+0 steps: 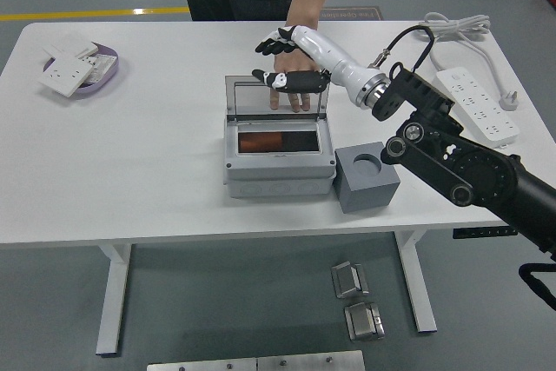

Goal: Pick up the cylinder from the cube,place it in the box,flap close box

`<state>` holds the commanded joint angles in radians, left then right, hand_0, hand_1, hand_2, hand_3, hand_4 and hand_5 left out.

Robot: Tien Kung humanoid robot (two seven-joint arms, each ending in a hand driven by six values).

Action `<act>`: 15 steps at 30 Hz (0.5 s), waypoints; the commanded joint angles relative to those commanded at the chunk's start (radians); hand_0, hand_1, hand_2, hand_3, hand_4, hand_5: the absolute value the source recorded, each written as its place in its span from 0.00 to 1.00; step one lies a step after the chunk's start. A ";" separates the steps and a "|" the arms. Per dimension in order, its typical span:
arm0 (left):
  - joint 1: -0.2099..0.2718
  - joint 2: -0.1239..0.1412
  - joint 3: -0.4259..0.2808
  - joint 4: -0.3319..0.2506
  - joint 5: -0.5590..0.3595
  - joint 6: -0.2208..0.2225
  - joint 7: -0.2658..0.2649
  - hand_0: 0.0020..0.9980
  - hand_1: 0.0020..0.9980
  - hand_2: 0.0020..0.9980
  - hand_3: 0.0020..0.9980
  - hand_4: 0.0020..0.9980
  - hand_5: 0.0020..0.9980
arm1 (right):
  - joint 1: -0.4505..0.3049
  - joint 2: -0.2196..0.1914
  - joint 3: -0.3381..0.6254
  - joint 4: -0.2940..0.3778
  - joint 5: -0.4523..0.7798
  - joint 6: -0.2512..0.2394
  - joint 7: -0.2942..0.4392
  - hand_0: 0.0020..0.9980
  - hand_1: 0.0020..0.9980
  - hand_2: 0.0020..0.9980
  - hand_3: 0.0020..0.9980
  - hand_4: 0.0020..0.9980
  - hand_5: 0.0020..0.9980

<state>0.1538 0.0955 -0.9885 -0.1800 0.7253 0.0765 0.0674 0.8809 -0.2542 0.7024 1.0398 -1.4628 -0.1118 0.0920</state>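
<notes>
The orange-brown cylinder [268, 141] lies on its side inside the grey box [278, 161]. The box's clear lid [276, 96] stands upright at its back edge. The grey cube [367, 177] with a round hole in its top sits just right of the box, with nothing in the hole. My right hand [284, 59] is raised above and behind the lid, fingers spread, holding nothing. A person's hand [294, 84] rests on the table behind the lid, fingers showing through it. My left arm does not show.
A purple tray [97, 82] with white socket plates sits at the far left. A white power strip [477, 105] with its coiled cable lies at the far right. The person stands at the table's far side.
</notes>
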 joint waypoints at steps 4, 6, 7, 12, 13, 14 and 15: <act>-0.003 -0.003 -0.003 0.000 0.000 0.000 0.001 0.57 0.62 0.61 0.62 0.65 0.18 | 0.040 0.017 -0.003 -0.095 0.046 0.022 0.039 0.74 0.69 0.69 0.68 0.75 0.48; -0.005 -0.004 -0.005 0.000 0.001 0.000 0.001 0.57 0.62 0.61 0.62 0.65 0.18 | 0.047 0.030 -0.008 -0.144 0.064 0.033 0.060 0.74 0.69 0.69 0.68 0.75 0.48; -0.006 -0.004 -0.006 0.000 0.002 0.000 0.001 0.57 0.62 0.61 0.62 0.65 0.18 | 0.048 0.036 -0.009 -0.166 0.069 0.036 0.068 0.74 0.69 0.69 0.68 0.75 0.48; -0.008 -0.003 -0.006 0.000 0.002 -0.001 0.000 0.57 0.62 0.61 0.62 0.64 0.17 | 0.037 0.049 -0.014 -0.269 0.078 0.039 0.087 0.74 0.68 0.69 0.68 0.75 0.47; -0.008 -0.003 -0.006 0.000 0.002 -0.001 0.001 0.57 0.62 0.61 0.62 0.64 0.17 | 0.033 0.050 -0.016 -0.280 0.077 0.038 0.088 0.74 0.68 0.69 0.68 0.75 0.47; -0.007 -0.003 -0.006 0.000 0.002 -0.001 0.001 0.57 0.62 0.61 0.62 0.64 0.17 | 0.030 0.050 -0.019 -0.285 0.077 0.037 0.088 0.74 0.68 0.69 0.68 0.75 0.47; -0.007 -0.003 -0.005 0.000 0.002 0.000 0.001 0.57 0.62 0.61 0.62 0.64 0.17 | 0.027 0.050 -0.022 -0.288 0.077 0.036 0.089 0.74 0.68 0.69 0.68 0.79 0.51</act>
<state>0.1466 0.0920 -0.9937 -0.1800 0.7271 0.0760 0.0684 0.9079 -0.2043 0.6807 0.7521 -1.3856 -0.0758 0.1807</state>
